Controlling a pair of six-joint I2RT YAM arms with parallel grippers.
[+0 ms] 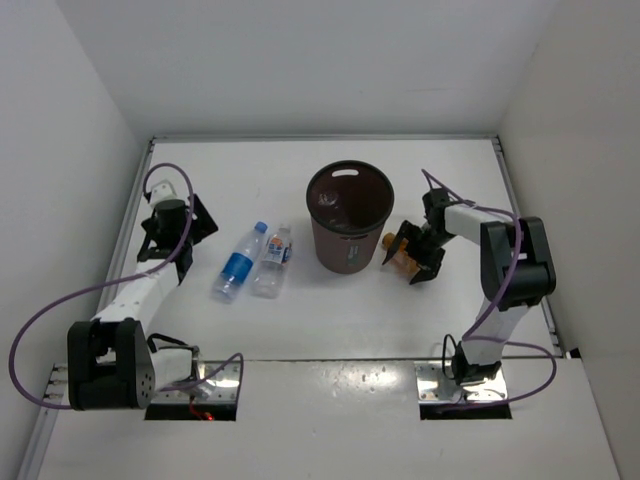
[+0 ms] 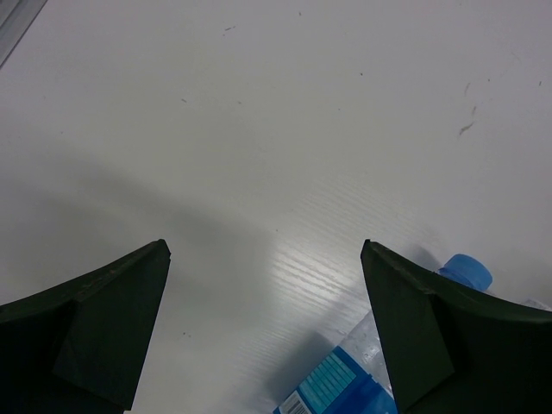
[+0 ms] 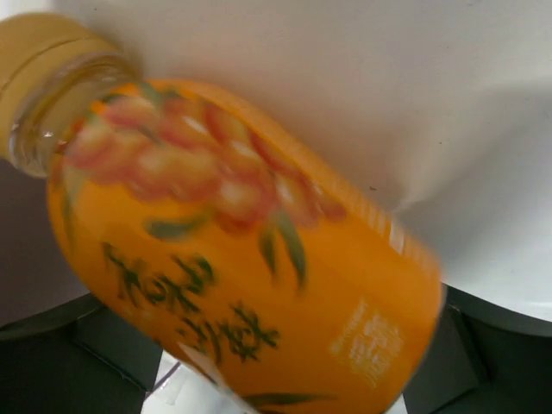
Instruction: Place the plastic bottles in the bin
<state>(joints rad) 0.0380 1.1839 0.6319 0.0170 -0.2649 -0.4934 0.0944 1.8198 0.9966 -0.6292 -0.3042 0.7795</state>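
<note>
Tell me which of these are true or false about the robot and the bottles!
1. The orange bottle is between the right gripper's fingers. True.
2. The blue-label bottle and the white-label bottle lie left of the bin. True.
3. The bin has tipped over. False: it stands upright, its opening facing up.
4. The left gripper holds the blue-label bottle. False: its fingers are open over bare table, with that bottle beside one of them.

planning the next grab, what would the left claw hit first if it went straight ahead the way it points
Probably bare table; the left claw is open over it, blue-capped bottle off to one side.
</note>
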